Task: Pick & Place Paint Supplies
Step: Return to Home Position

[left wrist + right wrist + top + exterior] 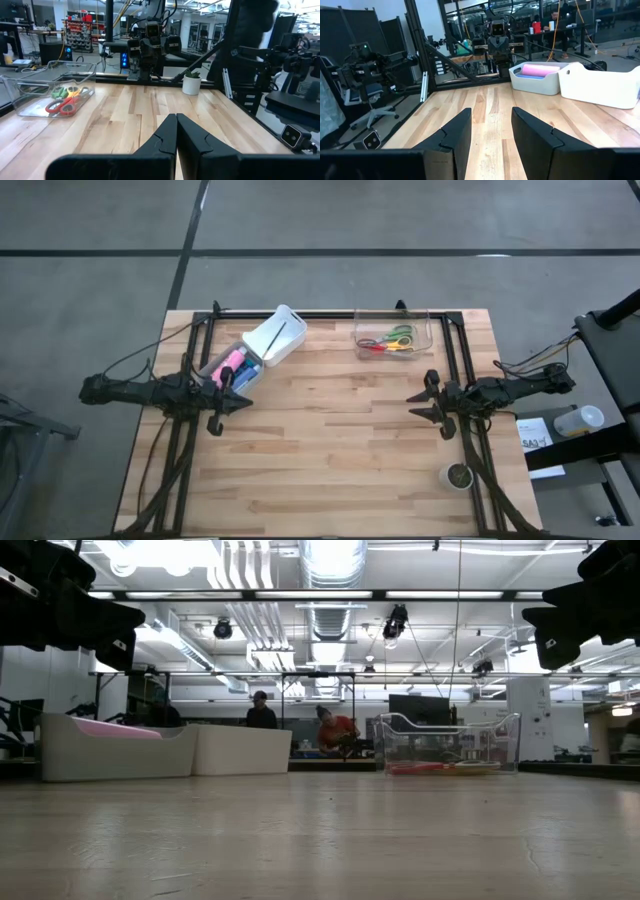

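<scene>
Both my hands empty: left hand (240,402) clenched, right hand (417,406) released; pink bottle (230,364), ten o'clock, seems light; grasp mid-body.

— Where is the pink bottle (230,364)?
— On its side in the white bin (218,352), with a blue item (247,369) touching it alongside.
— The paintbrush (281,335)?
— Thin and brown, lying diagonally in the tub (264,342) touching that bin.

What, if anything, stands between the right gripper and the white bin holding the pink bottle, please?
Nothing visible does. Only bare table lies between the open right gripper and the white bin with the pink bottle. The left gripper, shut, sits close beside that bin.
</scene>
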